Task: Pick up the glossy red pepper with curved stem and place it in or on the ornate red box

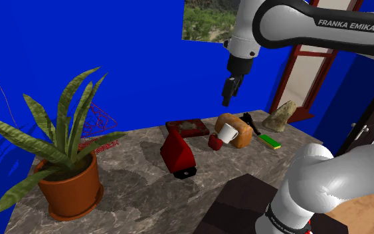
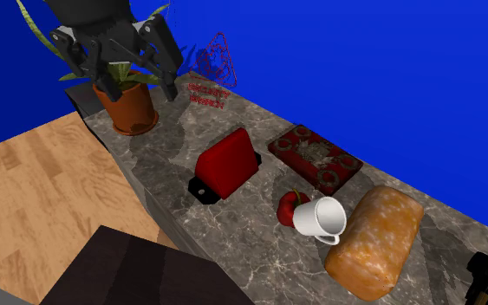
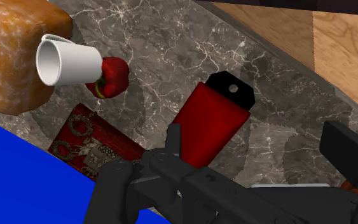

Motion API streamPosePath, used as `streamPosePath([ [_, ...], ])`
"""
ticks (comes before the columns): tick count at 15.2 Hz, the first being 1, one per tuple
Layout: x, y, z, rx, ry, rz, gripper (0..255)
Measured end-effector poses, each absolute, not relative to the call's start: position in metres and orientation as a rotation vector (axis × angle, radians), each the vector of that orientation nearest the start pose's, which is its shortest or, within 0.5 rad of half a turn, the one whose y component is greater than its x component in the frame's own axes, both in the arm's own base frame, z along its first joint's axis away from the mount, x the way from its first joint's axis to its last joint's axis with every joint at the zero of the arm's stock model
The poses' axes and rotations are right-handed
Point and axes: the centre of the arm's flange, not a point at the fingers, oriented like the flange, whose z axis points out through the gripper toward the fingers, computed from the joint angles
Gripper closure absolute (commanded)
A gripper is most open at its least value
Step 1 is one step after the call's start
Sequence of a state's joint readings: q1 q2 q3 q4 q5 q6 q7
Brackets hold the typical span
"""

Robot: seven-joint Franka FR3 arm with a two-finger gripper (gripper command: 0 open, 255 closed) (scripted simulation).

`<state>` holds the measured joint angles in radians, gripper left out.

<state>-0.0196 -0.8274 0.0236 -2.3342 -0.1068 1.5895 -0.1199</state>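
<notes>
The gripper [image 1: 228, 100] [image 2: 127, 76] [image 3: 260, 143] hangs well above the counter [image 1: 132, 193], clear of all items. Its 2 fingers [image 3: 174, 137] stand apart, released, with nothing between them.

The pepper [image 1: 214, 141] [image 2: 289, 208] [image 3: 112, 77] lies on the counter, touching the side of a tipped white cup [image 1: 228, 134] [image 2: 320, 217] [image 3: 66, 60]. The cup rests against a loaf [image 1: 243, 136] [image 2: 376, 243] [image 3: 12, 51].

The box [image 1: 187, 126] [image 2: 313, 156] [image 3: 88, 143] lies flat, just beyond the pepper, toward the far edge by the blue wall.

A red wedge [image 1: 177, 154] [image 2: 226, 163] [image 3: 209, 124] with a black base stands to the shoulder view's left of the pepper. A potted plant [image 1: 72, 189] [image 2: 129, 108] stands further left, well apart.
</notes>
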Motion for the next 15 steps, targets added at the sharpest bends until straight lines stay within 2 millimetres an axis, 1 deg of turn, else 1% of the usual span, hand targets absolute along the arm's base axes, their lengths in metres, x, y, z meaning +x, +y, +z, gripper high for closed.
streamPosePath([
  [1,0.298,-0.007,0.616,-3.263,-0.187,-0.122,0],
  [3,0.300,-0.020,0.606,-3.256,-0.200,-0.118,0],
  [6,0.311,-0.050,0.582,-3.239,-0.231,-0.108,0],
  [12,0.330,-0.116,0.533,-3.202,-0.297,-0.089,0],
  [15,0.343,-0.141,0.507,-3.183,-0.331,-0.081,0],
])
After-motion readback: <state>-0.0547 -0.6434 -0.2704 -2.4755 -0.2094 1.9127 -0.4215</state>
